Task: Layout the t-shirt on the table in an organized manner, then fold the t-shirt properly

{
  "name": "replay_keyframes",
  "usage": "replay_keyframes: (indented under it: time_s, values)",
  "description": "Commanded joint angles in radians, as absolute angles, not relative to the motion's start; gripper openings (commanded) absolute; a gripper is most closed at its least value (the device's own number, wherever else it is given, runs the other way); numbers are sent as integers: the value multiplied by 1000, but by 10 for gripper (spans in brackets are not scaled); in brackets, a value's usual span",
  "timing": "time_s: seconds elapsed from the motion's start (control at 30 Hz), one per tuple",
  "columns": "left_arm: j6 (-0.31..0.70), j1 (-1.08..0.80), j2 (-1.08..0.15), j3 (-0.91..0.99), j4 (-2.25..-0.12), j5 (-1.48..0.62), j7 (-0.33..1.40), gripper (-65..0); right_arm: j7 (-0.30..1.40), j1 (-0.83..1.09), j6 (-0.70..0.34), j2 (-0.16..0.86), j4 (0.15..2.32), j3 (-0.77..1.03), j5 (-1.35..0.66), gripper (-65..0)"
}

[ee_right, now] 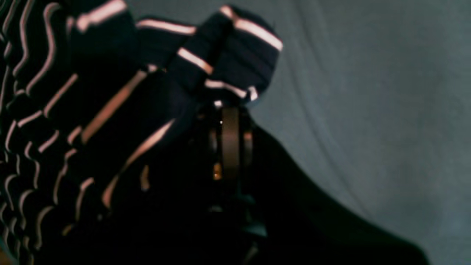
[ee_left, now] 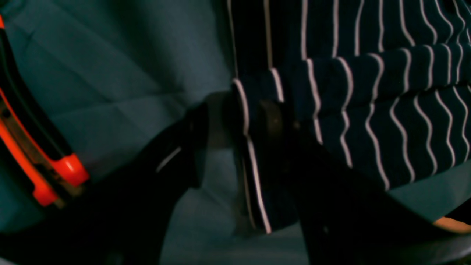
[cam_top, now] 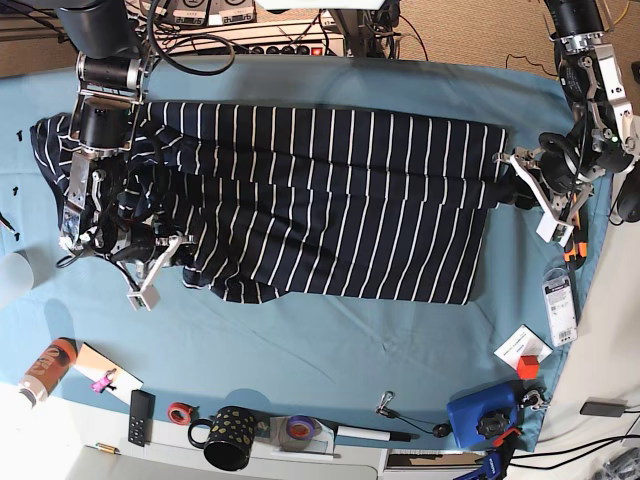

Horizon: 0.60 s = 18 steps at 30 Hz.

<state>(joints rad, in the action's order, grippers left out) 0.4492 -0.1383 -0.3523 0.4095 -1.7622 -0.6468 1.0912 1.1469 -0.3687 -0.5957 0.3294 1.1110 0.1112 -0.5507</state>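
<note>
The t-shirt [cam_top: 320, 200] lies spread across the far half of the table [cam_top: 330, 330], its long axis running side to side in the base view and its stripes crossing that axis. One arm stands at each end of the garment, and this is the relation on which any coming fold or stretch depends.

The right gripper [ee_right: 230, 110], at the left end in the base view, has its jaws fully closed on a bunched fold of striped fabric, which rises just above the fingertips in the right wrist view. The rest of the shirt hangs away to that camera's left. This end looks rumpled, with a loose flap near the gripper.

The left gripper [ee_left: 239, 121], at the opposite end, holds its jaws partly apart with an edge of the shirt passing between them. The left wrist view is dim, so whether the pads truly pinch the cloth or merely straddle it is uncertain. The body of the shirt extends to that camera's right.

The surface is a slightly wrinkled teal cloth. Along the near edge sit a black dotted mug [cam_top: 228, 438], a roll of tape [cam_top: 180, 412], a remote [cam_top: 141, 415] and a blue box [cam_top: 482, 417]; cables [cam_top: 290, 30] crowd the far side.
</note>
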Motion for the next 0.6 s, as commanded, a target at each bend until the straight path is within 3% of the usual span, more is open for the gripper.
replay_keyframes:
  time_s: [0.0, 0.23, 0.57]
  values:
    - [453, -128, -368, 415, -1778, -658, 1074, -420, 1130, -402, -595, 345, 1126, 117, -529, -650]
    - [453, -128, -368, 414, -1778, -658, 1073, -420, 979, -483, -595, 346, 1175, 121, -451, -650]
    - [453, -128, -368, 415, -1778, -657, 1073, -420, 1012, -537, -595, 346, 1398, 121, -432, -650]
